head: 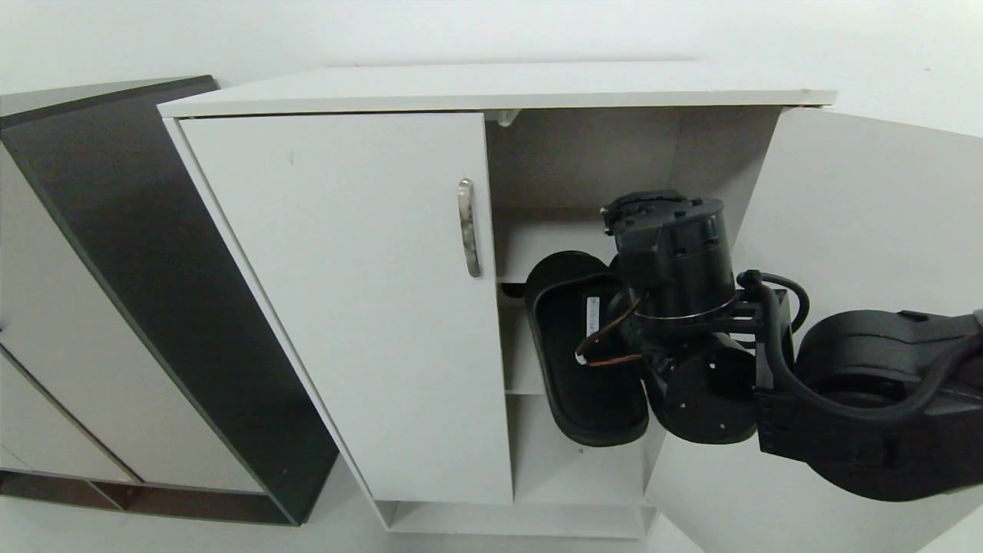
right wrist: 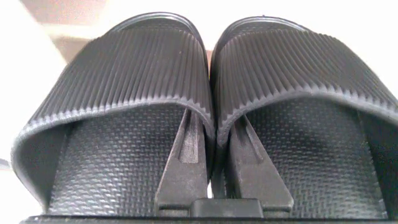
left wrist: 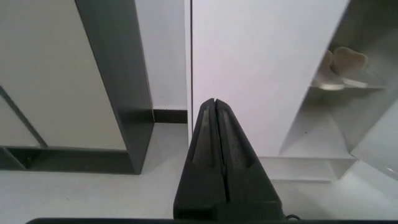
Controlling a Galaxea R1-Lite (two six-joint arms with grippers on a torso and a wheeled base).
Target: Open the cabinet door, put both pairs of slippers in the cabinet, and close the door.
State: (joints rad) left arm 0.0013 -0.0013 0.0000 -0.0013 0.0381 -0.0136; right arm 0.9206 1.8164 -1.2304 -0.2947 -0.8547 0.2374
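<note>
Holding the black slippers [head: 587, 369] by their adjoining straps, the right fingers [right wrist: 185, 163] sit at the cabinet [head: 491, 91]'s open half. Pale slippers [left wrist: 343, 63] lie on a shelf inside. The left fingers [left wrist: 207, 146], pressed together and empty, face the closed door [head: 345, 307].

Left gripper [left wrist: 214, 107] jaws pressed together; right gripper [right wrist: 213, 127] jaws clamp the slippers [right wrist: 124, 81].
</note>
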